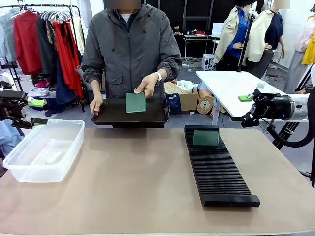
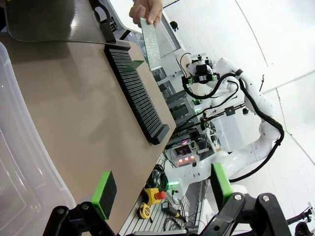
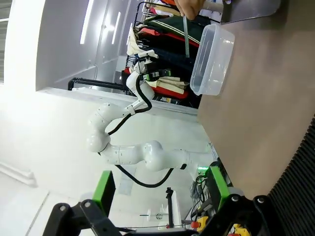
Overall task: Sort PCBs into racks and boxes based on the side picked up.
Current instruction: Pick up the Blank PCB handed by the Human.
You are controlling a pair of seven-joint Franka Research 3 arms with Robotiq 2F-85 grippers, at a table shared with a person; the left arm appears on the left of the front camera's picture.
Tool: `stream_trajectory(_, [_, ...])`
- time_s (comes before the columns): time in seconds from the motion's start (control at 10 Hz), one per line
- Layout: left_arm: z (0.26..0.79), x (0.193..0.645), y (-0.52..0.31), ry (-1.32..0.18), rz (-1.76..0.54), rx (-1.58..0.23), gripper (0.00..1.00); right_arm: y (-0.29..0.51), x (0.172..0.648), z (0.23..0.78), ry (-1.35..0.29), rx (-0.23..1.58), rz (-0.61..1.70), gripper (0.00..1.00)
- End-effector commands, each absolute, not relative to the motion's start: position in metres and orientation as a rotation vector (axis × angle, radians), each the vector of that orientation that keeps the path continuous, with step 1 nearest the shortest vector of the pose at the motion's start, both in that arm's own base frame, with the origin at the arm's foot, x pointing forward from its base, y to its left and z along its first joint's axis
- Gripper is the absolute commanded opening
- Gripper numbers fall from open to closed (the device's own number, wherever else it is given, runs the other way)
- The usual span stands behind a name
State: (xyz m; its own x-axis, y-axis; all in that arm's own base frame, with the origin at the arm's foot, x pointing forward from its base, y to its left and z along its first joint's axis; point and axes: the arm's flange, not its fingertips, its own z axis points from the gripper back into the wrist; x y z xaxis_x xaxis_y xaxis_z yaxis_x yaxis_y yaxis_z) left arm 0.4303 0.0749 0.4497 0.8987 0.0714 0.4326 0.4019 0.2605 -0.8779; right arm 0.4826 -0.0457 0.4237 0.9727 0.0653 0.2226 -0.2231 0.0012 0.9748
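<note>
**Two PCBs in view: one racked, one in the person's hand**

Containers. The clear tub (image 1: pixel 19 160) sits at the table's left, and the table surface shows through its floor. The black rack (image 1: pixel 219 172) lies right of centre, running near to far. One PCB (image 1: pixel 205 138) stands upright in a slot at its far end. The dark tray (image 1: pixel 147 118) is at the far edge, with one hand (image 1: pixel 96 104) of the person on its rim. The other hand (image 1: pixel 146 84) holds a second PCB (image 1: pixel 135 103) by its top edge, tilted, just over the tray.

Count: PCBs 2; rack 1; tub 1; tray 1.

Left gripper (image 2: pixel 161 184): fingers apart, gripping nothing, beside the tub's far corner. Right gripper (image 3: pixel 160 182): fingers apart, gripping nothing, out to the right of the rack's far end and apart from it.
</note>
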Motion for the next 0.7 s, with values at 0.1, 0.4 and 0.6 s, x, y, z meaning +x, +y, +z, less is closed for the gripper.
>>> stream_trajectory(0.1, [0.453,0.430,0.075,-0.423,-0.227,-1.308,1.00,-0.045,0.482,0.427,-0.122,1.548,0.217,1.00])
stream_trajectory(0.4, [0.450,0.430,0.075,-0.429,-0.233,-1.299,1.00,-0.045,0.482,0.427,-0.122,1.548,0.217,1.00])
stream_trajectory(0.6, [0.447,0.453,0.061,-0.517,-0.271,-1.376,1.00,-0.045,0.482,0.427,-0.122,1.548,0.217,1.00])
